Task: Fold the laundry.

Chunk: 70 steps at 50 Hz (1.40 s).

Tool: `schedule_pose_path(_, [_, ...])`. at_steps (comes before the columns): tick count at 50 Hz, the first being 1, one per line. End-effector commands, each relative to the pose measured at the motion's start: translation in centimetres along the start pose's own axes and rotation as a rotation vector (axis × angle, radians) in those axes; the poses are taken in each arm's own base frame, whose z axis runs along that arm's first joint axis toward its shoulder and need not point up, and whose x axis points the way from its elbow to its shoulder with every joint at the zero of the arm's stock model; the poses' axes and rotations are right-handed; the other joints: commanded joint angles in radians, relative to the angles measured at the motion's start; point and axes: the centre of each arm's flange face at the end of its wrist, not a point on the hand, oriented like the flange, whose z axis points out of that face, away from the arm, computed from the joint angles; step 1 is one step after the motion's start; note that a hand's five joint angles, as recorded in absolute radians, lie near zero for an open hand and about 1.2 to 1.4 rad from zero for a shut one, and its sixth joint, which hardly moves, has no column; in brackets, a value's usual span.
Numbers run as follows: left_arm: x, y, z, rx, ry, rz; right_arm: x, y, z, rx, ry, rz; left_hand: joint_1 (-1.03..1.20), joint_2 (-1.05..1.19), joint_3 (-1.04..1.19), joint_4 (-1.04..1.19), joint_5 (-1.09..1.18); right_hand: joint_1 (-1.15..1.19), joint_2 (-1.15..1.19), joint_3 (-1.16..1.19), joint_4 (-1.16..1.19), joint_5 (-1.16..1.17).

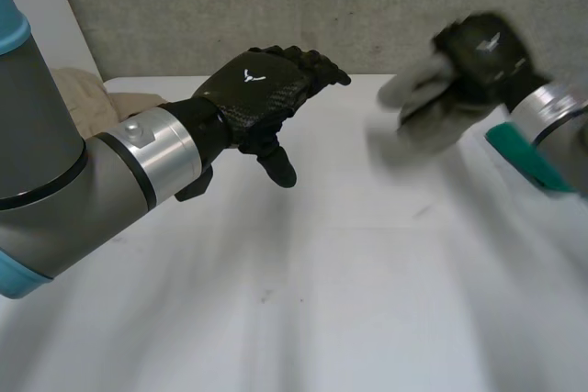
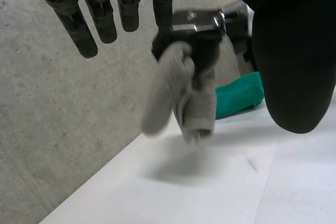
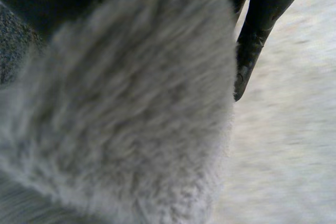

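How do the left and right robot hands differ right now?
The left robot hand is open, fingers straight, holding nothing; the right robot hand is curled shut on a bunched grey towel. The left robot hand hangs over the white table's middle; the right robot hand is at its right side, towel dangling clear of the surface. Both are black and off the table.

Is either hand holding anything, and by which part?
The right hand clutches a bunched grey cloth above the table; which part cannot be told. The left hand is open, empty.
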Motion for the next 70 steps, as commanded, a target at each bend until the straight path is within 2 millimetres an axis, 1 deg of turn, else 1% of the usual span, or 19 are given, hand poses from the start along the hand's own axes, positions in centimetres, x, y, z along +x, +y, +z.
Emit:
schedule_pose_path(1, [-0.1, -0.2, 0.1, 0.016, -0.003, -0.010, 9.7, 0.2, 1.1, 0.192, 0.110, 0.059, -0.026, -0.017, -0.019, -0.016, -0.023, 0.519, 0.248, 0.257, 0.218, 0.286])
schedule_pose_path(4, [-0.1, -0.2, 0.1, 0.016, -0.003, -0.013, 13.0, 1.6, 0.3, 0.232, 0.142, 0.086, -0.026, -0.017, -0.019, -0.016, -0.023, 0.519, 0.248, 0.257, 0.218, 0.286])
schedule_pose_path(8, [0.0, -0.2, 0.1, 0.017, -0.001, -0.016, 15.3, 4.9, -0.8, 0.234, 0.162, 0.099, -0.026, -0.017, -0.019, -0.016, -0.023, 0.519, 0.248, 0.257, 0.218, 0.286])
schedule_pose_path(10, [0.0, -0.2, 0.1, 0.016, -0.004, -0.016, 16.0, 6.1, -1.3, 0.219, 0.176, 0.098, -0.023, -0.014, -0.016, -0.013, -0.020, 0.519, 0.248, 0.257, 0.218, 0.286])
schedule_pose_path(16, [0.0, 0.0, 0.2, 0.006, -0.024, -0.019, 17.8, 12.2, -4.7, 0.115, 0.212, 0.139, -0.023, -0.014, -0.016, -0.013, -0.020, 0.519, 0.248, 0.257, 0.218, 0.286])
schedule_pose_path(20, [-0.1, 0.2, 0.2, 0.001, -0.030, -0.020, 17.6, 14.0, -5.7, 0.080, 0.217, 0.162, -0.023, -0.014, -0.016, -0.013, -0.020, 0.519, 0.248, 0.257, 0.218, 0.286])
schedule_pose_path(26, [-0.1, 0.1, 0.4, 0.009, -0.032, -0.018, 17.8, 12.8, -5.7, 0.086, 0.216, 0.155, -0.023, -0.014, -0.016, -0.013, -0.020, 0.519, 0.248, 0.257, 0.218, 0.286])
schedule_pose_path(29, [-0.1, 0.0, 0.3, 0.016, -0.034, -0.015, 17.3, 11.3, -4.7, 0.110, 0.196, 0.143, -0.023, -0.014, -0.016, -0.013, -0.020, 0.519, 0.248, 0.257, 0.218, 0.286])
schedule_pose_path(39, [0.1, 0.0, 0.2, 0.014, -0.029, -0.028, 10.8, 5.1, 0.7, 0.216, 0.070, 0.176, -0.023, -0.014, -0.016, -0.013, -0.020, 0.519, 0.248, 0.257, 0.218, 0.286])
schedule_pose_path(41, [0.1, 0.1, 0.2, 0.013, -0.028, -0.031, 10.2, 4.1, 1.4, 0.238, 0.073, 0.176, -0.020, -0.011, -0.013, -0.010, -0.017, 0.519, 0.248, 0.257, 0.218, 0.286])
schedule_pose_path(45, [0.0, 0.1, 0.2, 0.014, -0.030, -0.030, 10.3, 2.4, 2.3, 0.284, 0.108, 0.162, -0.020, -0.011, -0.013, -0.010, -0.017, 0.519, 0.248, 0.257, 0.218, 0.286])
schedule_pose_path(49, [0.1, 0.1, 0.2, 0.011, -0.028, -0.031, 11.1, 2.9, 2.4, 0.288, 0.125, 0.148, -0.020, -0.011, -0.013, -0.010, -0.017, 0.519, 0.248, 0.257, 0.218, 0.286])
schedule_pose_path(52, [0.2, 0.3, 0.2, 0.008, -0.026, -0.033, 12.4, 5.7, 1.3, 0.243, 0.163, 0.139, -0.020, -0.011, -0.013, -0.010, -0.017, 0.519, 0.248, 0.257, 0.218, 0.286])
schedule_pose_path(55, [0.2, 0.5, 0.3, 0.002, -0.023, -0.035, 14.4, 9.7, -1.0, 0.173, 0.206, 0.117, -0.020, -0.011, -0.013, -0.010, -0.017, 0.519, 0.248, 0.257, 0.218, 0.286])
schedule_pose_path(58, [0.3, 0.6, 0.4, 0.000, -0.022, -0.037, 14.7, 12.1, -2.3, 0.132, 0.200, 0.113, -0.020, -0.011, -0.013, -0.010, -0.017, 0.519, 0.248, 0.257, 0.218, 0.286])
schedule_pose_path(59, [0.3, 0.7, 0.4, -0.002, -0.021, -0.037, 14.9, 13.9, -3.2, 0.105, 0.198, 0.109, -0.020, -0.011, -0.013, -0.010, -0.017, 0.519, 0.248, 0.257, 0.218, 0.286])
schedule_pose_path(63, [0.4, 1.0, 0.5, -0.003, -0.020, -0.039, 16.2, 17.6, -6.0, 0.045, 0.230, 0.087, -0.020, -0.011, -0.013, -0.010, -0.017, 0.519, 0.248, 0.257, 0.218, 0.286])
schedule_pose_path(66, [0.6, 1.2, 0.5, -0.001, -0.017, -0.038, 16.5, 19.3, -7.4, 0.012, 0.243, 0.088, -0.020, -0.011, -0.013, -0.010, -0.017, 0.519, 0.248, 0.257, 0.218, 0.286])
schedule_pose_path(70, [0.6, 1.7, 0.7, -0.005, -0.016, -0.039, 16.9, 20.0, -8.2, -0.001, 0.245, 0.084, -0.020, -0.011, -0.013, -0.010, -0.017, 0.519, 0.248, 0.257, 0.218, 0.286])
